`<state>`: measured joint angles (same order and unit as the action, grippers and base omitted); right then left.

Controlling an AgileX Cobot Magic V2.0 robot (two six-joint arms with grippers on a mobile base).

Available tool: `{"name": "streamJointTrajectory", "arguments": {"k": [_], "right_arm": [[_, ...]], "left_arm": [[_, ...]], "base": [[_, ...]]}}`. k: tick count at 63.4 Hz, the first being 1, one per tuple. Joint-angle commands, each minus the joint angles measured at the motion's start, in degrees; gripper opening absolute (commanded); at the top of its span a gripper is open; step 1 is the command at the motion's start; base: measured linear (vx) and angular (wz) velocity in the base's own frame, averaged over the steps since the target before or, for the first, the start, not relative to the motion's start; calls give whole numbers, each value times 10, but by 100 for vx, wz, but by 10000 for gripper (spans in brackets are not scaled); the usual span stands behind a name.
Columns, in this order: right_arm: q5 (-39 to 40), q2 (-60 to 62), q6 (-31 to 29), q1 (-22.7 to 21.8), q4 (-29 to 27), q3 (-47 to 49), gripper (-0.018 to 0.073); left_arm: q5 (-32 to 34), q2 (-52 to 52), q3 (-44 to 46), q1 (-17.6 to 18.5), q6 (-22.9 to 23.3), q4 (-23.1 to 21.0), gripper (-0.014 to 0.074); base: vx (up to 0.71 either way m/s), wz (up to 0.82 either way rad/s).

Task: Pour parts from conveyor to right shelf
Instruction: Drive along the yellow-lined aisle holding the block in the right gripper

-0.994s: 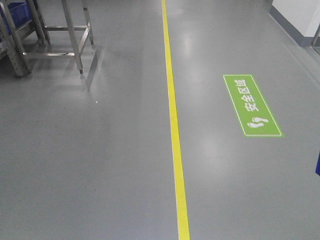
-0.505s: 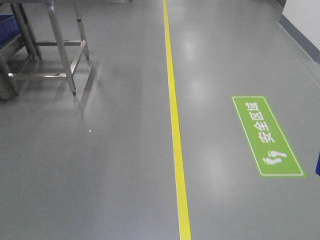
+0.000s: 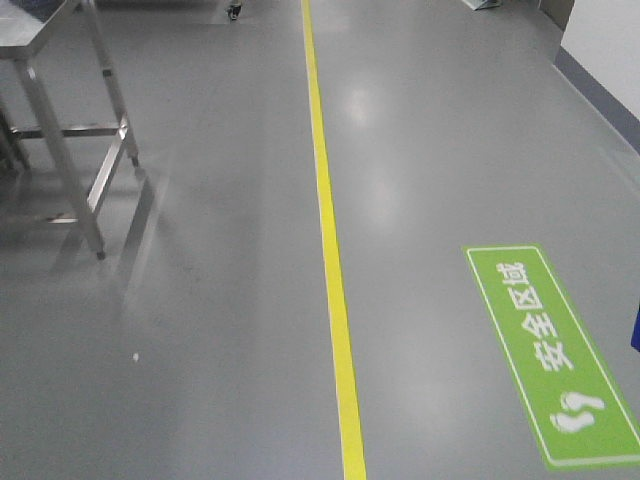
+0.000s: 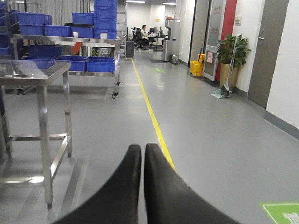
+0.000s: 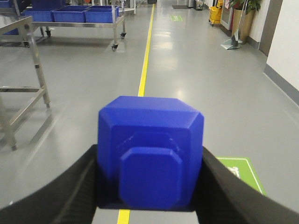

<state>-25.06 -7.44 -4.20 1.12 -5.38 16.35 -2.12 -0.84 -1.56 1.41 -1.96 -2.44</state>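
1. We judge the pick-up done: the small bright-blue plastic block with a raised knob on its near face (image 5: 150, 116) sits in the right gripper (image 5: 150, 154), off any surface.
2. The black fingers (image 5: 77, 186) flank the block on both sides and pinch it between them. It fills the gap and sits square to the wrist camera.
3. No dark conveyor belt shows in any view, so we take it that the robot is away from the pick-up point and in transit.
4. The front view shows grey floor, a yellow painted floor line (image 3: 330, 260), a green rectangular safety floor sign (image 3: 550, 350) and a bare stainless-steel table (image 3: 70, 130) on the left.
5. What is left, as we read it, is reaching the right shelf and tipping the block out. A wheeled steel rack loaded with large blue plastic bins (image 4: 100, 64) stands down the aisle, but we cannot tell whether it is the target.
6. The left gripper (image 4: 142, 154) holds nothing, its two black fingers pressed together.
7. Both grippers point forward along the aisle, roughly level and above the floor.
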Motion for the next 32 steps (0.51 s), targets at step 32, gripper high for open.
{"name": "streamJointTrajectory", "arguments": {"k": [32], "right_arm": [[45, -7, -2, -1, 0, 15, -8]], "left_arm": [[44, -7, -18, 2, 5, -2, -6]], "base": [[81, 2]]}}
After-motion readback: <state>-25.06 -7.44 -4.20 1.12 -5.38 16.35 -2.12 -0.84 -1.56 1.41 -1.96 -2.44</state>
